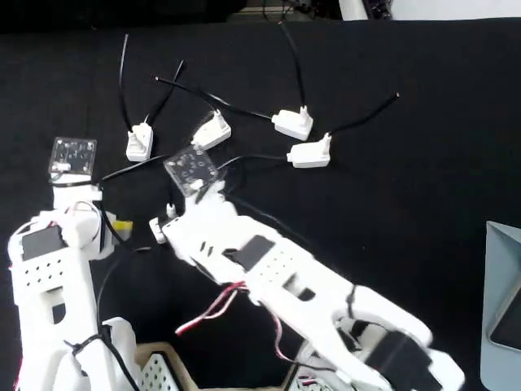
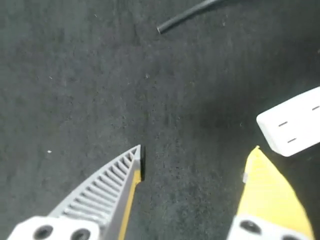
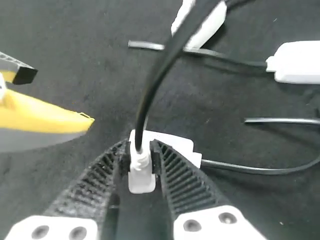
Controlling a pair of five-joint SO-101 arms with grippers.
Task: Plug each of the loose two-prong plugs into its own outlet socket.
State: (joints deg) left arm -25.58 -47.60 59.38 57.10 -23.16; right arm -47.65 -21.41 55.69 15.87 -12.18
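Plug, white boxy | ribbed R tool pinches it | L tool agape, empty

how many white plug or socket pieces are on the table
6. Four lie farther out: left block, tilted block, upper right block, lower right block. The right gripper holds a plug next to a socket block. Others may be hidden.
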